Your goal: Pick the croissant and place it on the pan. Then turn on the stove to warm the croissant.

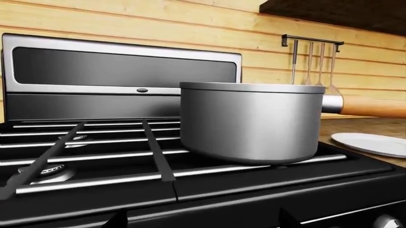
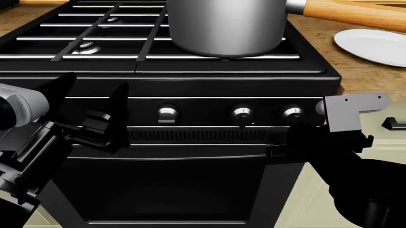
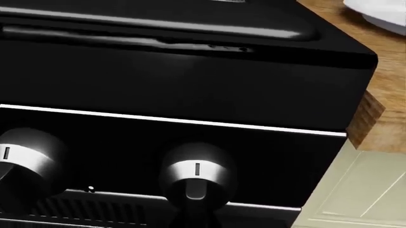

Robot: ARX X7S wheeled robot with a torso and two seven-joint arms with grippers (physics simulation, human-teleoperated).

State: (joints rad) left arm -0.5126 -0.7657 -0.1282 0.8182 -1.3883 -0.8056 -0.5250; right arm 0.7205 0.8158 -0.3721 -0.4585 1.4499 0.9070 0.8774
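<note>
The grey pan stands on the grates of the black stove, its wooden handle reaching right over the counter. The croissant is out of view, and the pan's inside is hidden. My left gripper hangs open and empty in front of the stove's left side, its two tips at the edge of the left wrist view. My right gripper is closed in on the lower part of a silver knob, the third knob from the left. Its mark points straight up.
A white plate lies on the wooden counter right of the stove. Two more knobs sit left along the front panel above the oven door. A utensil rack hangs on the wood wall.
</note>
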